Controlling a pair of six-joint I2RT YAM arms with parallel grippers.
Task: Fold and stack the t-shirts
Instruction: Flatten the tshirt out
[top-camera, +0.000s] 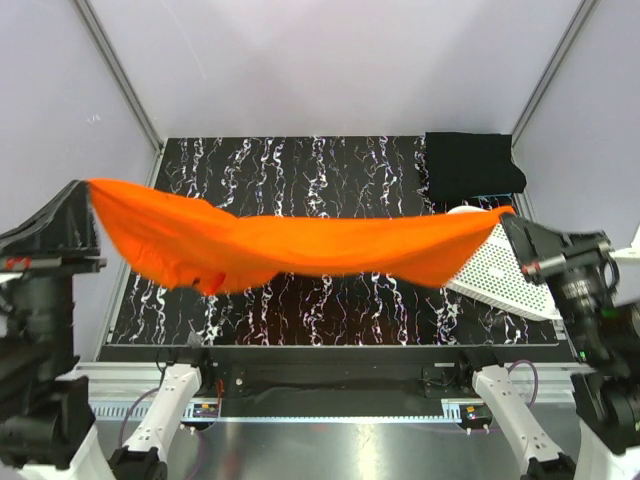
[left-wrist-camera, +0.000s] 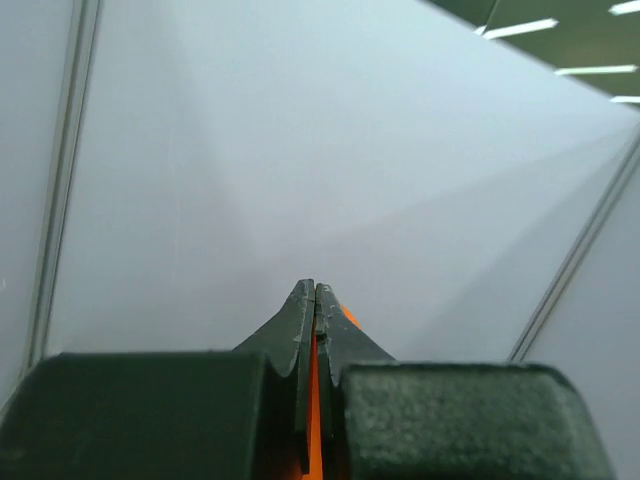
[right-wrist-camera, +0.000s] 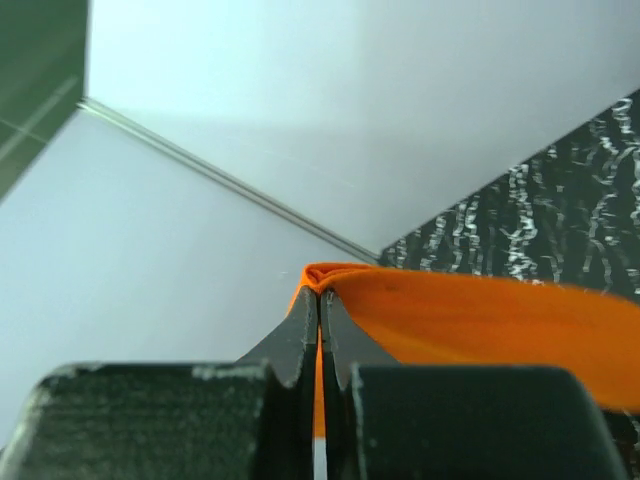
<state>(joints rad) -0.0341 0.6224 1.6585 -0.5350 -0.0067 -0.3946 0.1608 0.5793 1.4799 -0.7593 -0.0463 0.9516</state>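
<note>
Black marbled table (top-camera: 300, 165) lies under all the things. Above it the orange t-shirt (top-camera: 300, 245) hangs in the air, stretched from left to right. The white perforated basket (top-camera: 505, 275) is at the right edge of the table, and the black t-shirt (top-camera: 472, 165) lies at the far right corner. The left gripper (left-wrist-camera: 315, 295) and the right gripper (right-wrist-camera: 320, 295) each pinch one end of the orange t-shirt.

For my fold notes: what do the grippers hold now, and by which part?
Both hold the orange t-shirt, stretched in the air: the left gripper pinches one end, the right gripper the opposite end.
</note>
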